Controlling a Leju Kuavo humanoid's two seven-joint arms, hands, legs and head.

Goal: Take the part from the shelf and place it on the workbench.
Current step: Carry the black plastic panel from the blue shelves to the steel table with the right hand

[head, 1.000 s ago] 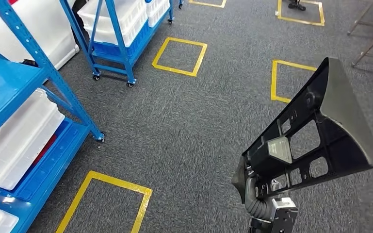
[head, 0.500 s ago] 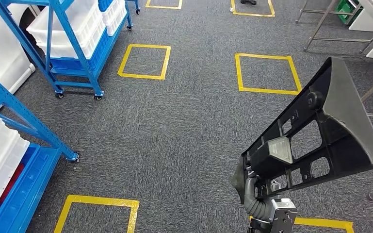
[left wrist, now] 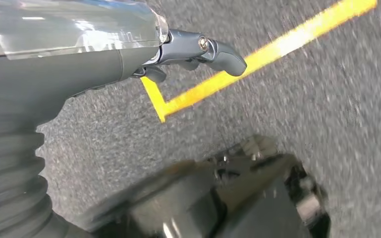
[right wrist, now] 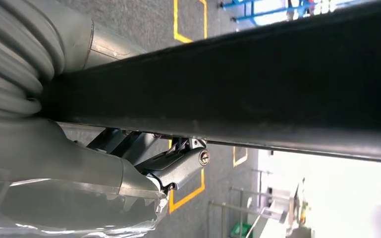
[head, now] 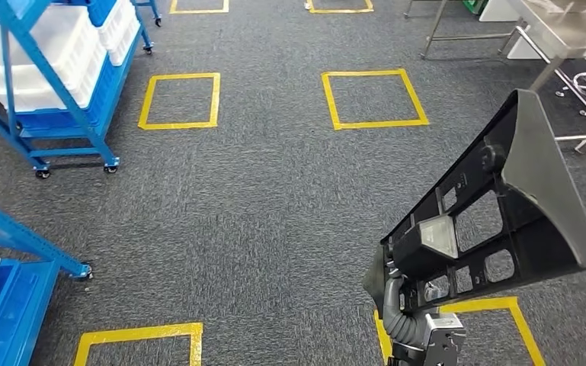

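Observation:
The part (head: 503, 206) is a large black plastic panel with several cut-outs and a flared grey edge. My right hand (head: 398, 303) grips it by its lower end at the bottom right of the head view and holds it upright over the carpet. In the right wrist view the part (right wrist: 277, 84) crosses the picture as a dark band, with the fingers (right wrist: 176, 167) wrapped under it. The steel workbench (head: 571, 19) stands at the far right. My left hand (left wrist: 104, 64) hangs over the floor with nothing in it, its thumb (left wrist: 218, 49) stretched out.
Blue wheeled shelves (head: 46, 72) with white bins stand at the upper left, and another blue rack (head: 15, 252) is at the lower left. Yellow tape squares (head: 373, 99) mark the grey carpet. A metal frame leg (head: 434, 30) stands at the top, next to the workbench.
The whole picture has shifted, so the camera has turned: the blue shelves slid off to the left and the workbench came in at the upper right. The part stays in my right hand.

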